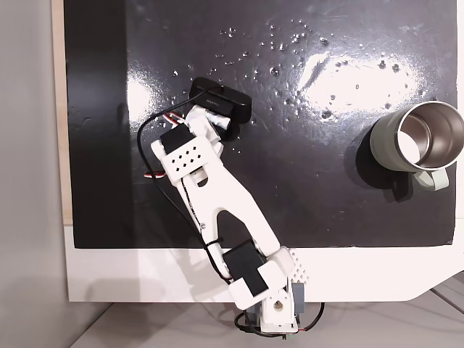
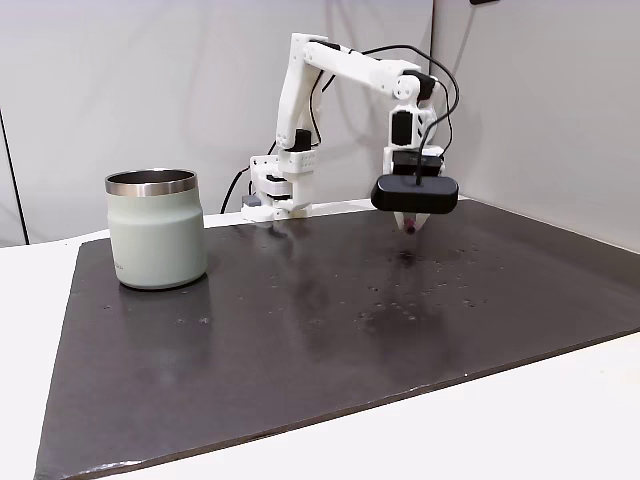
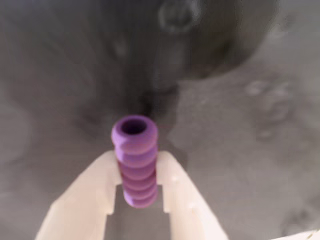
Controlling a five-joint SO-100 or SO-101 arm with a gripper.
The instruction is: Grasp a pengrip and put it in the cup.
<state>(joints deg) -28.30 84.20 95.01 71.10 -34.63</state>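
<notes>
In the wrist view the purple ribbed pengrip (image 3: 135, 160) stands upright between my pale fingers (image 3: 100, 187), with my gripper (image 3: 136, 182) shut on it above the dark mat. In a fixed view from the side, my gripper (image 2: 411, 222) hangs a little above the mat at the right, a speck of purple pengrip (image 2: 409, 228) at its tip. The grey-green cup (image 2: 156, 228) stands far to the left there. From above, my gripper (image 1: 226, 125) is at centre left and the cup (image 1: 419, 138) with its steel inside stands at the right edge, handle toward the bottom right.
A black glossy mat (image 1: 290, 188) covers the white table (image 1: 145, 275). Small specks (image 1: 290, 43) dot the mat's far middle. The arm's base (image 1: 272, 308) sits at the bottom edge. A black camera body (image 1: 221, 98) rides on the wrist.
</notes>
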